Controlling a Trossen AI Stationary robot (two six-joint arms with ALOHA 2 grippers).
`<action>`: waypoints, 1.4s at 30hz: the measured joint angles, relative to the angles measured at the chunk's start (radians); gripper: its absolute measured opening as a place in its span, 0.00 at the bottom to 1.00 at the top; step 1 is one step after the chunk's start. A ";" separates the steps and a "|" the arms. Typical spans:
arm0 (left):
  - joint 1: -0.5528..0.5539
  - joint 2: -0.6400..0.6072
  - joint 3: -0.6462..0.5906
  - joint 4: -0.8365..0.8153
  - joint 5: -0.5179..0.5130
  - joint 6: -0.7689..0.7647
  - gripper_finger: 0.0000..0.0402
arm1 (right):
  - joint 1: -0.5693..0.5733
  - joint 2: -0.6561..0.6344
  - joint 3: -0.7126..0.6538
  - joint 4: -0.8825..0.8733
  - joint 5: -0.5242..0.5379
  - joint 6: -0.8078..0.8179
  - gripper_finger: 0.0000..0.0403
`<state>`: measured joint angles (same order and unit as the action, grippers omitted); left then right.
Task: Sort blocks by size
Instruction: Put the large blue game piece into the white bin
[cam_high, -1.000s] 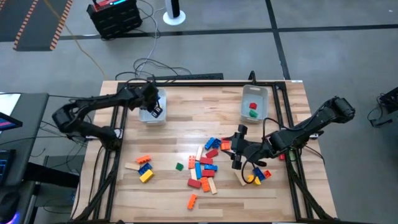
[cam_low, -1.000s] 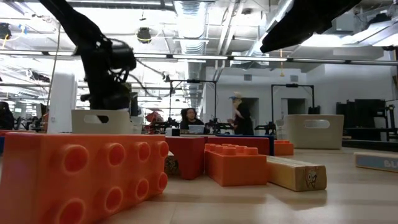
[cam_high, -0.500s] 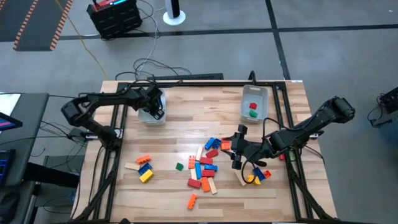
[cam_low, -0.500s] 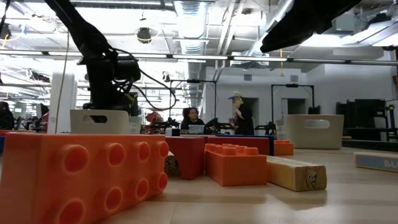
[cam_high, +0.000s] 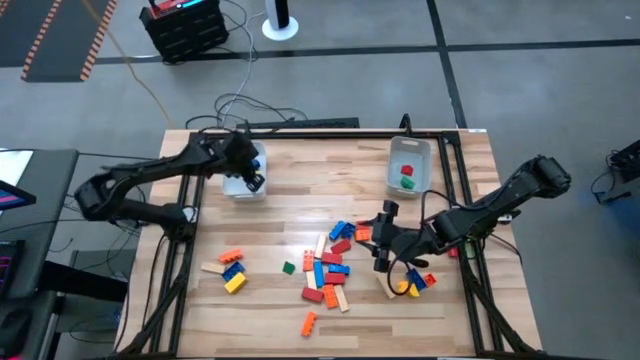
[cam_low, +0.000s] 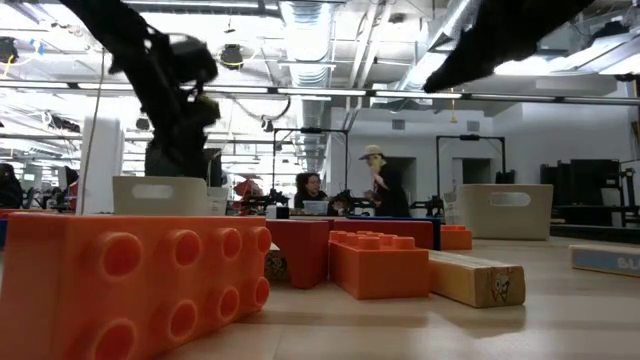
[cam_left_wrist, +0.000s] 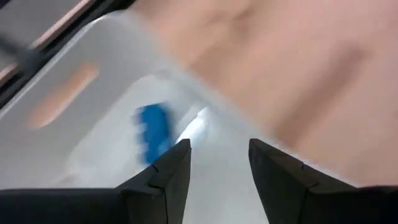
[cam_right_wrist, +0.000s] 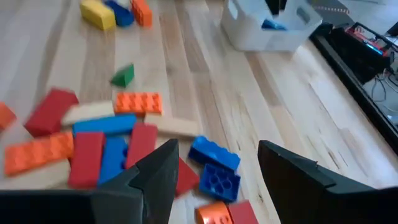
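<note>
Lifted since before, left claw (cam_left_wrist: 214, 165) hangs released above clear plastic bin (cam_high: 245, 178).
Blue brick (cam_left_wrist: 153, 132) lies below; right claw (cam_right_wrist: 214, 165) gapes over scattered studded blocks (cam_high: 328, 272).

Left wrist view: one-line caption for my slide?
Left gripper, fingers open and empty, above a clear bin holding a blue block.

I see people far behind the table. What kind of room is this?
Most likely a robotics lab or workshop. Bare pipes and strip lights run overhead, people are at benches behind, and cables trail over the grey floor by the wooden table.
</note>
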<state>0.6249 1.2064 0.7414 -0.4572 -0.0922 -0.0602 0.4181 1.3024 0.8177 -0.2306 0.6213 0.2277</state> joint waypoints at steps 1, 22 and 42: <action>-0.034 -0.020 0.000 0.005 0.007 -0.007 0.40 | -0.010 0.012 0.000 -0.007 -0.016 0.000 0.62; -0.519 -0.056 0.000 0.129 -0.170 -0.030 0.40 | -0.371 0.461 0.296 -0.100 -0.500 -0.454 0.62; -0.519 -0.056 0.000 0.051 -0.169 -0.019 0.40 | -0.392 0.615 0.457 -0.279 -0.542 -0.653 0.62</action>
<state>0.1055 1.1507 0.7414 -0.4065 -0.2611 -0.0795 0.0261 1.9177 1.2750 -0.5093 0.0793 -0.4252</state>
